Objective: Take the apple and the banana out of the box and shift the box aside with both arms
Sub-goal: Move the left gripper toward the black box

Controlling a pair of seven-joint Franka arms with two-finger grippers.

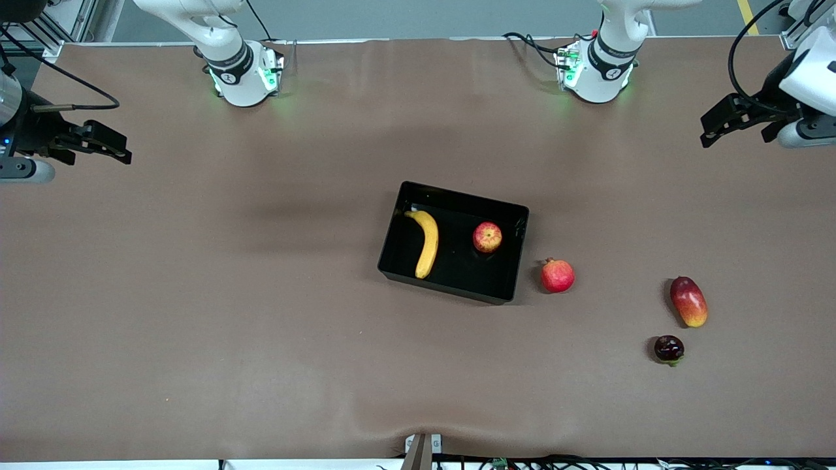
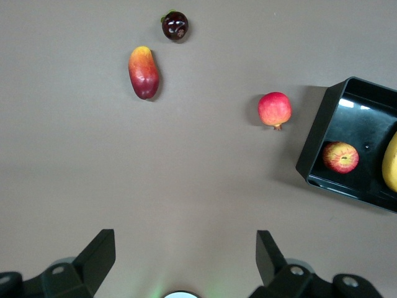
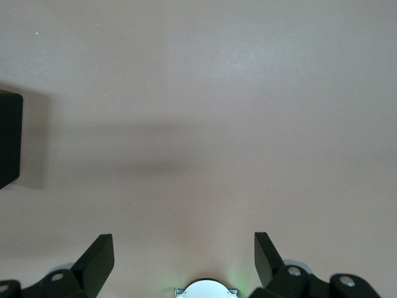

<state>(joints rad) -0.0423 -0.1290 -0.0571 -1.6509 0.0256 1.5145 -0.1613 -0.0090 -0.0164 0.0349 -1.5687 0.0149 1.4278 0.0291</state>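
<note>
The black box [image 1: 457,189] sits at the table's middle. In it lie the yellow banana [image 1: 428,243] and the red-and-yellow apple [image 1: 487,237]. The left wrist view shows the box [image 2: 319,133] with the apple [image 2: 340,157] and the banana's edge [image 2: 391,164]. The right wrist view shows one corner of the box [image 3: 7,136]. My left gripper [image 1: 712,134] is open and empty, held up at the left arm's end of the table; it also shows in its own view [image 2: 185,248]. My right gripper [image 1: 117,149] is open and empty at the right arm's end, also in its own view [image 3: 184,249].
A red pomegranate [image 1: 557,275] lies beside the box, toward the left arm's end. An oval red-orange mango [image 1: 688,301] and a small dark round fruit [image 1: 669,348] lie nearer the front camera, toward the left arm's end. The arm bases [image 1: 243,72] stand along the table's back edge.
</note>
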